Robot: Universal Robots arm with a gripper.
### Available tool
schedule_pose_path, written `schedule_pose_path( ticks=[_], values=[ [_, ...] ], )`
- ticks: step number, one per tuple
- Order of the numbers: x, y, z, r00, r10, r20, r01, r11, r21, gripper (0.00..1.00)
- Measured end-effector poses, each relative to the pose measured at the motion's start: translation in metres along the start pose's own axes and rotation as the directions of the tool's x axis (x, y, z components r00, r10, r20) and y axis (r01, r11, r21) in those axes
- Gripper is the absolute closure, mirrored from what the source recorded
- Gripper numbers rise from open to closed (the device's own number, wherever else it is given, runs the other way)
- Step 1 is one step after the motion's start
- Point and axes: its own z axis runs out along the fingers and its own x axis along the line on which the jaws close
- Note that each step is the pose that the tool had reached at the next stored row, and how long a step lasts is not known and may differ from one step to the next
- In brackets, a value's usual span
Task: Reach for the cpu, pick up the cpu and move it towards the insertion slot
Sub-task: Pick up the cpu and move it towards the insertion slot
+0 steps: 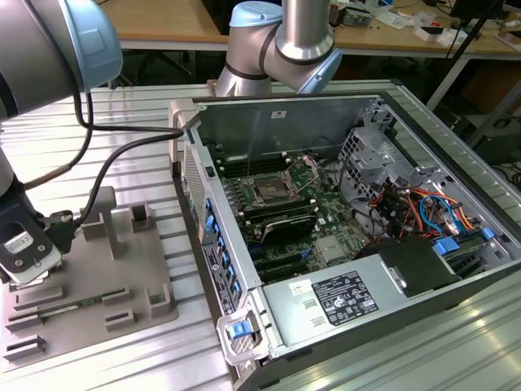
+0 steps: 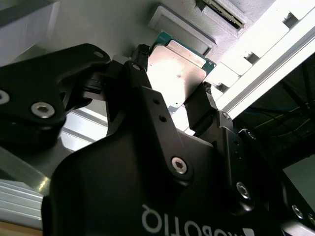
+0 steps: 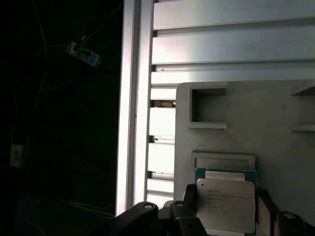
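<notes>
The cpu [image 3: 226, 205], a flat square chip with a silvery top on a green board, sits between the two black fingers of my gripper [image 3: 226, 196] just over the grey tray [image 3: 275, 123]. In the second wrist view the fingers [image 2: 201, 101] press on opposite edges of the cpu [image 2: 177, 73], so the gripper is shut on it. In the exterior view my gripper [image 1: 29, 254] hangs low over the grey tray [image 1: 89, 281] at the exterior view's left. The insertion slot [image 1: 269, 192], a silver-framed socket, lies on the motherboard inside the open computer case, far to the right of the gripper.
The open computer case [image 1: 342, 204] stands to the right of the tray, its near side wall [image 1: 213, 236] rising between the tray and the motherboard. Raised grey blocks [image 1: 106, 216] stand on the tray. A black cable [image 1: 98, 175] runs from the wrist. The arm's base [image 1: 281, 41] stands behind the case.
</notes>
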Motion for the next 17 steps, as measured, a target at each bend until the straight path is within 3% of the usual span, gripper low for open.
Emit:
schedule_pose_path(
  ticks=[17],
  values=[
    [0.0,0.0003,-0.0084,1.0,0.0,0.0,0.0,1.0,0.0,0.45]
  ],
)
